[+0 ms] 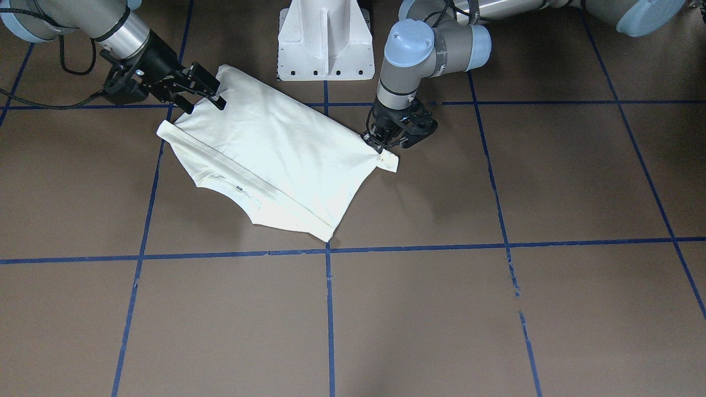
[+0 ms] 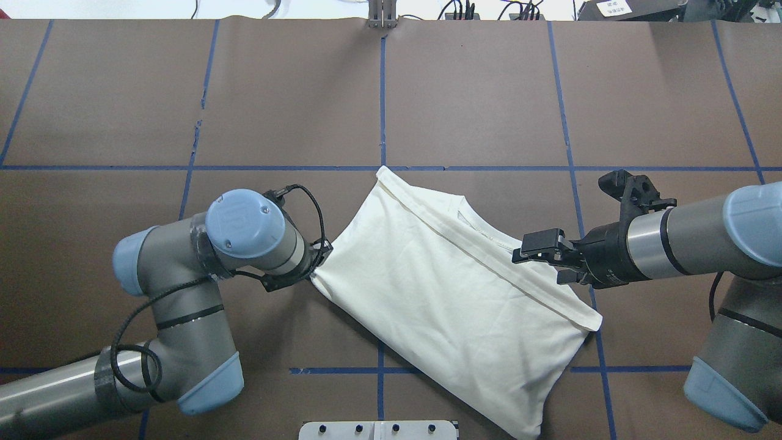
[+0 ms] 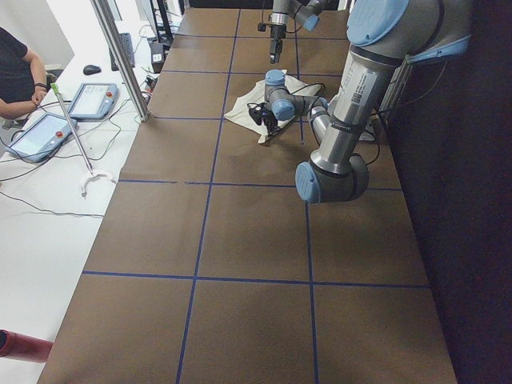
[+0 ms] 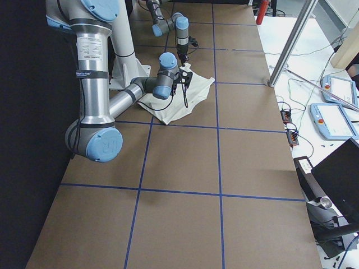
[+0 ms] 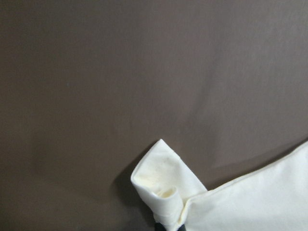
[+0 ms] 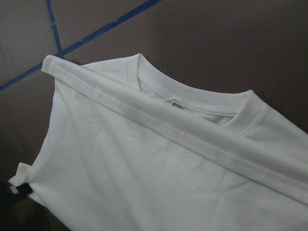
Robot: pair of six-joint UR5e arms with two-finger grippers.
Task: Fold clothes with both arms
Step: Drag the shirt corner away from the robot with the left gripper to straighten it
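Observation:
The cream T-shirt (image 1: 276, 154) lies folded near the robot's base, plain side up, so the cat print is hidden. A folded hem band runs across it, and the neckline (image 6: 192, 101) shows beyond that band. My left gripper (image 1: 380, 144) is shut on the shirt's corner, low at the table; it also shows in the overhead view (image 2: 317, 263). The pinched corner curls up in the left wrist view (image 5: 163, 187). My right gripper (image 1: 207, 102) is open and empty, hovering over the shirt's opposite edge, also seen from overhead (image 2: 526, 249).
The white pedestal base (image 1: 325, 41) stands just behind the shirt. Blue tape lines (image 1: 329, 309) grid the brown table. An operator (image 3: 16, 72) and tablets (image 3: 88, 100) are beside the table's far side, with a metal pole (image 3: 120, 56) at its edge.

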